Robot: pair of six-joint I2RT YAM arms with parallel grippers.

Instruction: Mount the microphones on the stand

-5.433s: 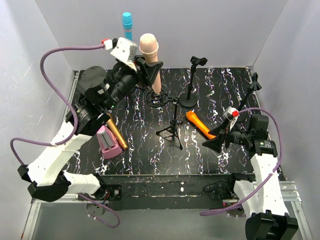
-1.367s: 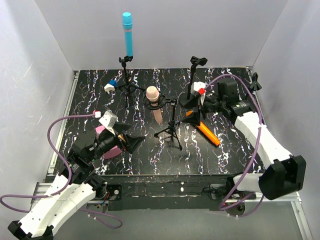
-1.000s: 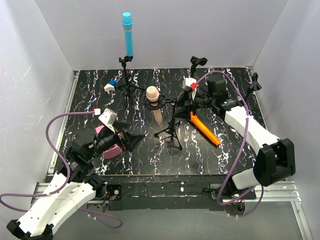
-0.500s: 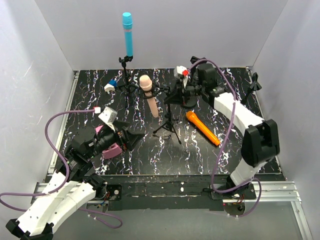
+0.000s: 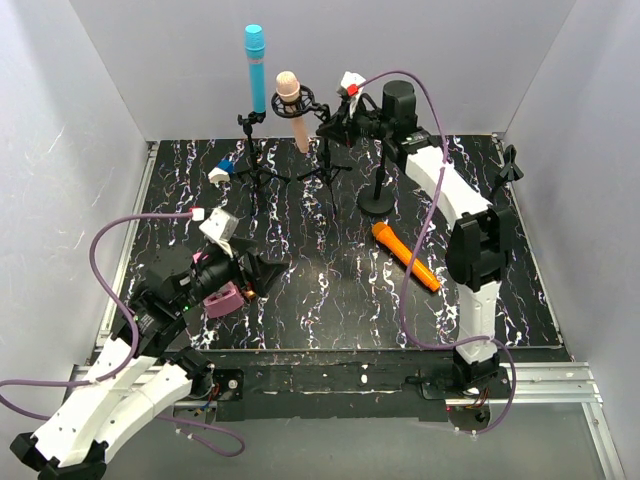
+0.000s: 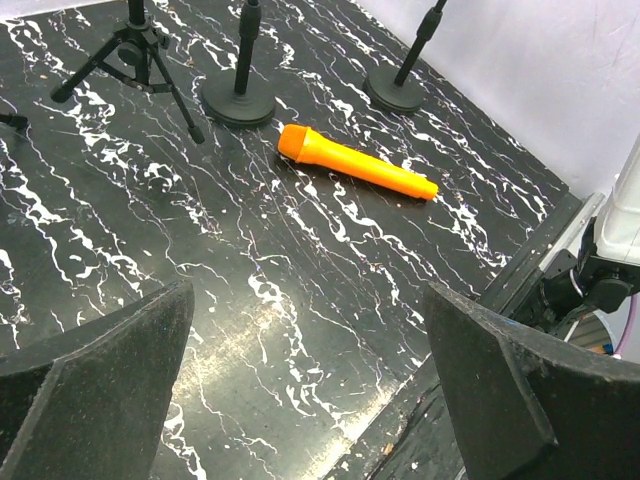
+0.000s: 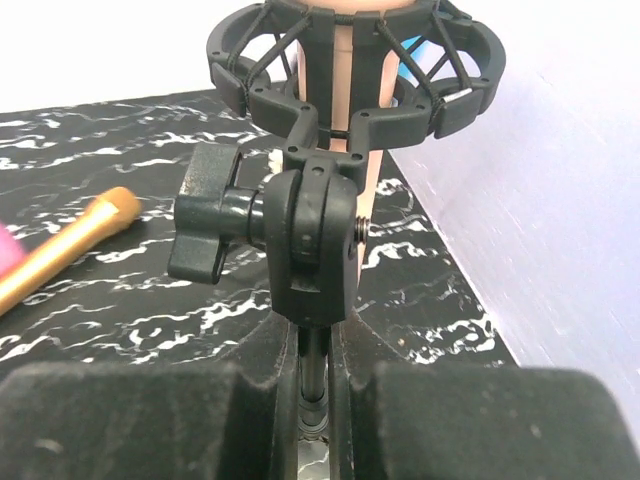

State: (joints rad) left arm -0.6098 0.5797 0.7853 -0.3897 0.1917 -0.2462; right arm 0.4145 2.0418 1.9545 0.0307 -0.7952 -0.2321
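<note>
The pale pink microphone [image 5: 291,103] sits in the black shock-mount ring [image 7: 355,60] of a tripod stand [image 5: 325,165]. My right gripper [image 5: 330,127] [image 7: 322,365] is shut on that stand's thin pole just under the mount, near the back wall. Beside it the cyan microphone [image 5: 255,62] stands upright on another tripod stand [image 5: 252,152]. On the table right of centre lies the orange microphone [image 5: 405,257] [image 6: 355,165]. The golden-brown microphone [image 7: 65,250] lies at the left, mostly hidden under my left arm in the top view. My left gripper [image 5: 265,272] [image 6: 310,370] hangs open and empty above the table.
A flat boxy pink object [image 5: 222,298] lies under my left arm. A round-base stand [image 5: 378,200] [image 6: 240,100] is behind the orange microphone and another stand [image 5: 510,165] is at the right wall. A small blue-and-white piece [image 5: 220,172] lies at the back left.
My right gripper has shut on the tripod stand's pole and carried stand and pink microphone from mid-table back toward the wall, next to the cyan one. The left arm has moved down.
</note>
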